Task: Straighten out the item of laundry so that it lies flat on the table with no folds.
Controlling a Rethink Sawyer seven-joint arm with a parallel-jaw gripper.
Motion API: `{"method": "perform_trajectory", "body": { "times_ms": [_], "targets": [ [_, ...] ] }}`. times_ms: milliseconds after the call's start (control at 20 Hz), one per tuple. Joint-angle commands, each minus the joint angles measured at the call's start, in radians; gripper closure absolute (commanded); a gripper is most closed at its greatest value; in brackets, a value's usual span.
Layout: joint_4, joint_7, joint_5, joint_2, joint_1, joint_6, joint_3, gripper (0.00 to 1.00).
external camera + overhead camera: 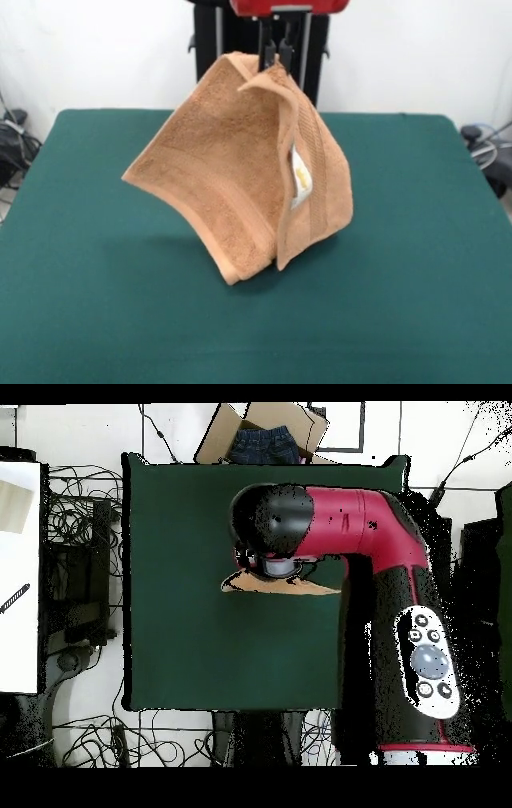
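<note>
Hanging from my jaws point(276, 58) at the top centre of the front view, the towel point(232, 172) is pinched by one upper corner, so the jaws are clenched on the cloth. Its body spreads downward and toward the left of the frame as a slanted sheet, with a woven border band point(214, 206) running along the lower left edge. A narrower flap folds back on the right side, and a small white tag point(300, 178) with a gold mark shows in the crease between flap and main sheet. The lowest corner of the towel sits well below the centre of the frame, touching or just above the green bench point(96, 272); I cannot tell which. A dark shadow lies on the bench beneath that corner. The red housing of my arm point(290, 6) crosses the top edge.

In the overhead view, my red and black arm point(385, 554) enters from the lower right and bends toward the centre of the frame, its black rounded end point(268, 519) covering the jaws. Only a thin orange-brown sliver of the towel point(285, 587) shows just below that end, near the middle of the green bench point(180, 644). A cardboard box point(262, 432) holding dark blue fabric sits beyond the top edge of the bench. Tangled cables point(80, 534) lie to the left of the bench.
</note>
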Motion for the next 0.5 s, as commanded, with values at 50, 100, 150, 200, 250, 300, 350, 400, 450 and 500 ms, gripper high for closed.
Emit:
{"method": "perform_trajectory", "body": {
  "times_ms": [50, 100, 150, 200, 250, 300, 350, 400, 450, 500],
  "targets": [
    [-0.016, -0.226, -0.023, -0.011, -0.035, 0.100, 0.091, 1.00],
    [-0.022, -0.228, -0.023, -0.014, -0.037, 0.109, 0.092, 1.00],
    [-0.028, -0.230, -0.022, -0.016, -0.038, 0.120, 0.092, 1.00],
    [-0.035, -0.232, -0.022, -0.018, -0.040, 0.132, 0.093, 1.00],
    [-0.040, -0.234, -0.022, -0.019, -0.041, 0.139, 0.093, 1.00],
    [-0.052, -0.238, -0.023, -0.018, -0.041, 0.149, 0.093, 1.00],
    [-0.059, -0.241, -0.024, -0.016, -0.041, 0.153, 0.093, 1.00],
    [-0.073, -0.242, -0.027, -0.011, -0.038, 0.161, 0.094, 1.00],
    [-0.087, -0.242, -0.030, -0.006, -0.036, 0.169, 0.095, 1.00],
    [-0.099, -0.249, -0.031, -0.005, -0.036, 0.179, 0.098, 1.00]
  ]
}}
